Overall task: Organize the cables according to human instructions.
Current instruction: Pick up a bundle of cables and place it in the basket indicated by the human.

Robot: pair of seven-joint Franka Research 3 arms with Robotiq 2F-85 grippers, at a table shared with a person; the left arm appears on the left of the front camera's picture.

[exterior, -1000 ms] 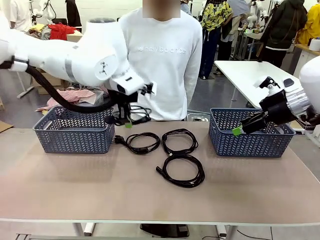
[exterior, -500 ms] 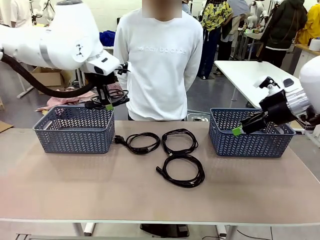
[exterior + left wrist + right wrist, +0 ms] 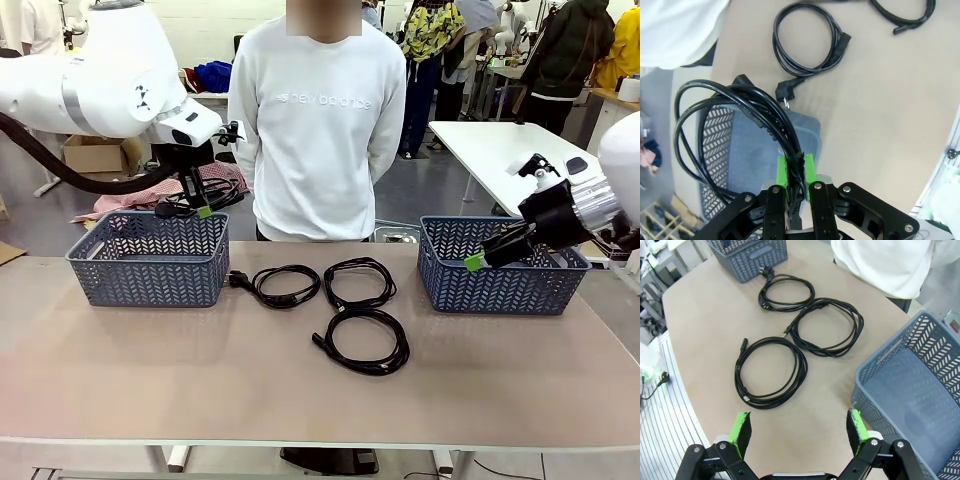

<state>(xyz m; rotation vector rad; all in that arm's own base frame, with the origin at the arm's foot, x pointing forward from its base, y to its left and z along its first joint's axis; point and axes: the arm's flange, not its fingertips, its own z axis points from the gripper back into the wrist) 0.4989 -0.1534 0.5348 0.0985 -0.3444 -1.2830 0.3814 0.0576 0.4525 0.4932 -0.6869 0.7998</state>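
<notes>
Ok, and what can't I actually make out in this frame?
Left basket floor: front view, its near wall hides it; left wrist view, the held cable and left gripper cover part.
Right basket floor: front view, near wall hides it; right wrist view, partly cut off by the right edge.
Person: hands behind the torso, front view.
Plug types on the three table cables: front view, too small.
</notes>
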